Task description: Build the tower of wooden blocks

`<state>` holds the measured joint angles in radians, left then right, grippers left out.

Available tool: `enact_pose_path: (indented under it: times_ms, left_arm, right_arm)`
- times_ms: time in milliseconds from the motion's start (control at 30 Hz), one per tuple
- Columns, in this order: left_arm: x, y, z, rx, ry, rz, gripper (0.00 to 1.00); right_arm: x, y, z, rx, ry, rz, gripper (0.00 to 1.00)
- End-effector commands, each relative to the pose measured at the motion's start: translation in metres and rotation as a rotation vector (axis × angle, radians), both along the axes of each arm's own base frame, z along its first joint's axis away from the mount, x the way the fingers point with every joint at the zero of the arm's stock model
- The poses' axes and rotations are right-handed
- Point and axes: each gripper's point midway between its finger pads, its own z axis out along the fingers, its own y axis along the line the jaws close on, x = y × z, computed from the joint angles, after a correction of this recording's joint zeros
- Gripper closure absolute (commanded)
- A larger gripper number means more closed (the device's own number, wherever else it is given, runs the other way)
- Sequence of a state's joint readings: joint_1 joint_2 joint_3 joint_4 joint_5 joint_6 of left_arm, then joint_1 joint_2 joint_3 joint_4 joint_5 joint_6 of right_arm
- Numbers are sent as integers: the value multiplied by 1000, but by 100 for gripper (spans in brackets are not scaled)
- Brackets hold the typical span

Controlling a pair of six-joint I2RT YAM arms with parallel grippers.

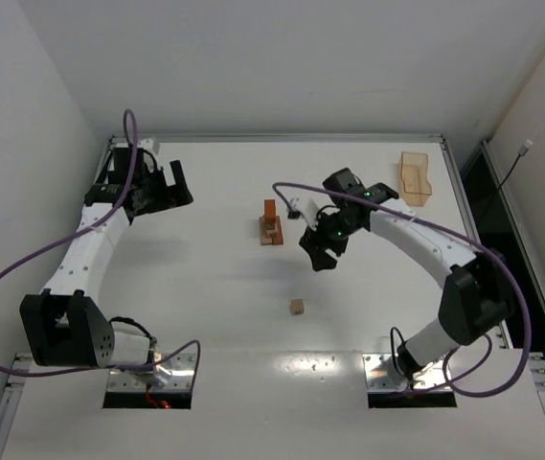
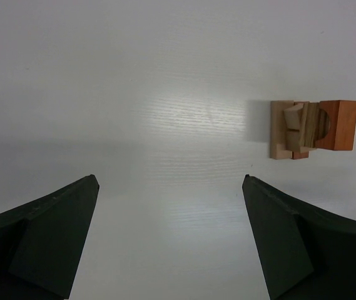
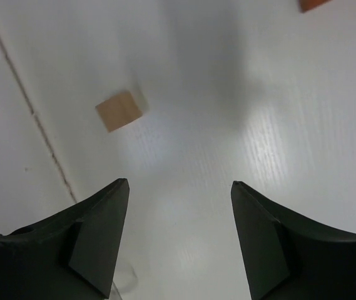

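The tower (image 1: 270, 226) stands mid-table, a tan base with a slim reddish-brown upright on top; the left wrist view shows the tower (image 2: 312, 128) at the right. One loose tan wood block (image 1: 297, 307) lies nearer the arms, and the right wrist view shows that block (image 3: 119, 111) ahead and to the left. My right gripper (image 1: 321, 252) hovers just right of the tower, open and holding nothing (image 3: 179, 183). My left gripper (image 1: 167, 175) is at the far left, wide open and holding nothing (image 2: 170, 178).
A shallow see-through amber tray (image 1: 414, 176) sits at the back right corner. The table's raised rim (image 1: 282, 139) runs along the far side. A table seam (image 3: 34, 112) crosses the right wrist view at left.
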<state>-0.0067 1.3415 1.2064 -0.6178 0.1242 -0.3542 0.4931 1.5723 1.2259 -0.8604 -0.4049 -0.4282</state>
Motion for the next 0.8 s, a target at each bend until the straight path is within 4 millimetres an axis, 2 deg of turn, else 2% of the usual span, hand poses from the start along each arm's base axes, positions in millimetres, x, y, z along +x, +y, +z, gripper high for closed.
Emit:
enact_pose_path:
  times_ms: [0,33,167,200,267,300,433,533,700,767]
  left_arm:
    - [0,-4,1,-2,-2,-58,1]
    - [2,-5,7,-8,-15,-64,1]
    - [6,-8,4,-3,5,-100,1]
    - [6,-8,4,-3,5,-100,1]
    - [8,-7,3,5,6,-107,1]
    - [6,-7,2,4,16,-107,1]
    - [11,-5,5,18,5,-107,1]
    - [9,-4,4,24,15,-100,1]
    - [10,-4,0,23,24,-100,1]
    - [11,-4,4,24,15,-100,1]
  right_arm:
    - [-27,14,6,72,-78,291,37]
    - [-35,12,4,64,-74,323,36]
    - [-58,24,1,83,-125,485,30]
    - [-63,32,1,85,-149,523,30]
    - [-71,37,-5,72,-186,571,29]
    - [-77,48,-7,77,-210,614,29]
    - [-97,57,-30,50,-204,692,29]
    - [-98,68,-42,40,-201,688,29]
    - [-98,70,-62,10,-153,656,30]
    - [-91,76,-67,3,-156,645,31]
